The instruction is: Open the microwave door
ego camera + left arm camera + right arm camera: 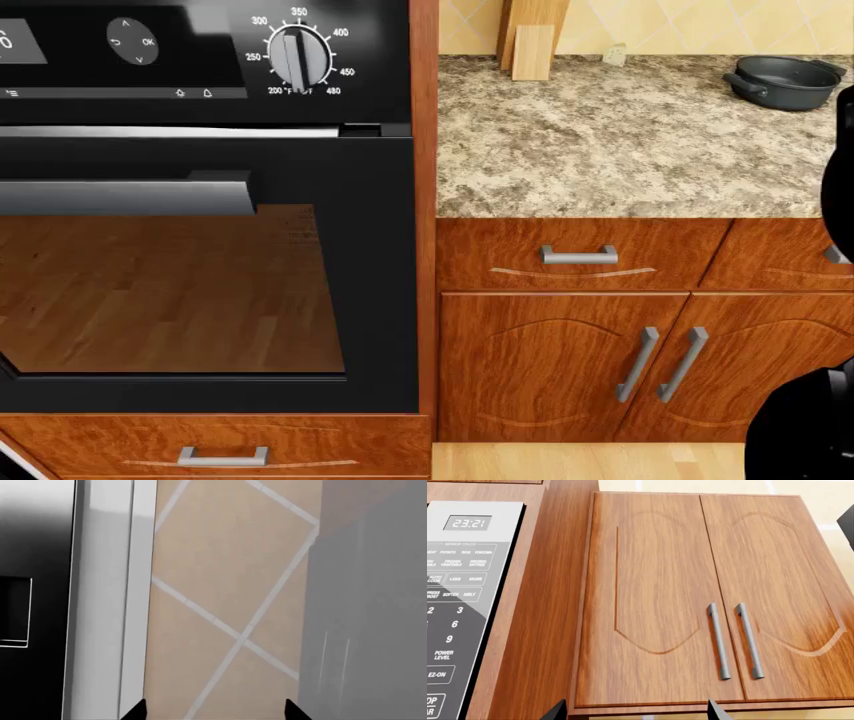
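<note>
Microwave: I see only its keypad panel (457, 605), clock reading 23:21, at the edge of the right wrist view, beside a wall cabinet (700, 600).
Room: oven (200, 250), granite counter (614, 130), wood cabinets below.
Right gripper (637, 712): raised toward the cabinet, fingers wide, holding nothing.
Left gripper (215, 711): facing a tiled wall (227, 590), fingers wide, empty.
Around: pot (785, 80) and board (533, 45) on the counter.

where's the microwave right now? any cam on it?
Only the right wrist view shows it: the microwave control panel, clock reading 23:21, sits beside the two-door wooden wall cabinet. The head view shows only the oven and countertop.
</note>
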Robot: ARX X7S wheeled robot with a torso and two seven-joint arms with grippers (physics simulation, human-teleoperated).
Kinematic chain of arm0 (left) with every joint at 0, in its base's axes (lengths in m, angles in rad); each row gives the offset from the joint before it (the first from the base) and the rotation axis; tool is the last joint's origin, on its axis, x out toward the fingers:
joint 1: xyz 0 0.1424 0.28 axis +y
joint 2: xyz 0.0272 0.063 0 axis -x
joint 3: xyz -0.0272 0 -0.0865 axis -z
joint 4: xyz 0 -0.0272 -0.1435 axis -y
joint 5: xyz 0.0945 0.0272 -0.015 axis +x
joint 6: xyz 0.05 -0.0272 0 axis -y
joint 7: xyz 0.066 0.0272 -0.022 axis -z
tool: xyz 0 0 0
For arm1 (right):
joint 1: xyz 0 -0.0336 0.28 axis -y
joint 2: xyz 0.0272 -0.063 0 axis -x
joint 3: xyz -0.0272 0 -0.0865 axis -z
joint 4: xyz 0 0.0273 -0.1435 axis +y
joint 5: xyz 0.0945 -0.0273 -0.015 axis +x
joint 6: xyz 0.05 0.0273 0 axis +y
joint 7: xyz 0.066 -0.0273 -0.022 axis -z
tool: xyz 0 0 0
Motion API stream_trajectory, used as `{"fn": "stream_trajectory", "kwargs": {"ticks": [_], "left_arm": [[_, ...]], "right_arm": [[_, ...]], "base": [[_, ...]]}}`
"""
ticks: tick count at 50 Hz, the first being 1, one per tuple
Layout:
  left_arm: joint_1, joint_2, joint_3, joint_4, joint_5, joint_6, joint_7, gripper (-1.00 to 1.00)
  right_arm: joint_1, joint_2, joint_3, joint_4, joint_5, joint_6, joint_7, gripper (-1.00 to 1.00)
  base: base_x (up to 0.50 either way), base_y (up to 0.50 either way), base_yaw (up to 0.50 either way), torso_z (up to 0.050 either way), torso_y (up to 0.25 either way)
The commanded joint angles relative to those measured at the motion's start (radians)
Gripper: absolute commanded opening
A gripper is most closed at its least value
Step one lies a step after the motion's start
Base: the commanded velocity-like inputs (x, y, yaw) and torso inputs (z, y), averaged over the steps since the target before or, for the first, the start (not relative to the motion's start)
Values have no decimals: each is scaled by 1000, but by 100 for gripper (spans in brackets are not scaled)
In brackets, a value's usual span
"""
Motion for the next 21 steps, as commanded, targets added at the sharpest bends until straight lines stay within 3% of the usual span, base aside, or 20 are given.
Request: {"fn": "stream_trajectory", "kwargs": {"ticks": [1,21], "left_arm": [[-19,-72,-66,36,236,-25,-35,100],[-19,-37,-65,45,186,4,-18,100]], "right_arm": [[-4,1,-3,3,3,-7,3,100],[-9,3,-2,2,12,-13,9,100]], "base": [[0,0,0,0,0],[0,0,0,0,3]]}}
